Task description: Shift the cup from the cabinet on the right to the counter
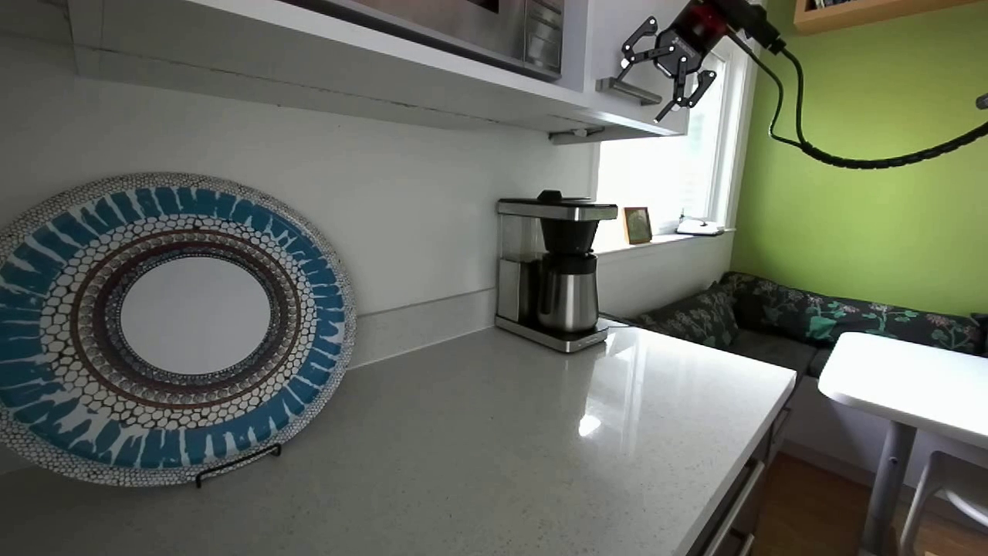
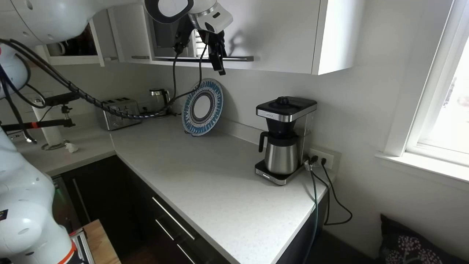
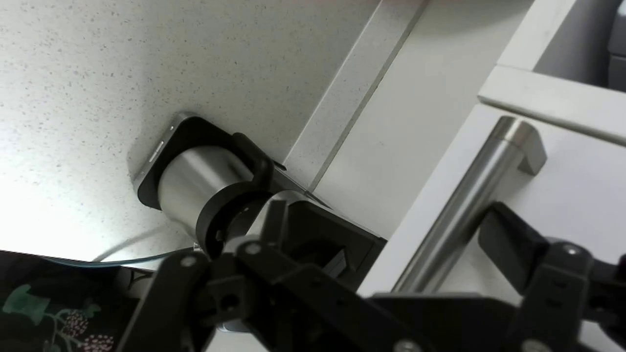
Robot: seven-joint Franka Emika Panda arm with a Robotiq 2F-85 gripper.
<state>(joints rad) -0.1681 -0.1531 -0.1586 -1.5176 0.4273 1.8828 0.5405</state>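
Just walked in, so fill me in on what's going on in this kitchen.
An arm has its claw open at the handle of a cabinet whose door looks shut; whether claw and handle touch, I can't tell. It is probably about to open the door to get at a cup, though I can make out no cup in any view. On the counter stand a coffee maker and a plate.

Coffee maker (image 2: 286,140), patterned plate (image 1: 194,316).

Blown-out window (image 1: 652,174), glare on the counter (image 1: 478,440)
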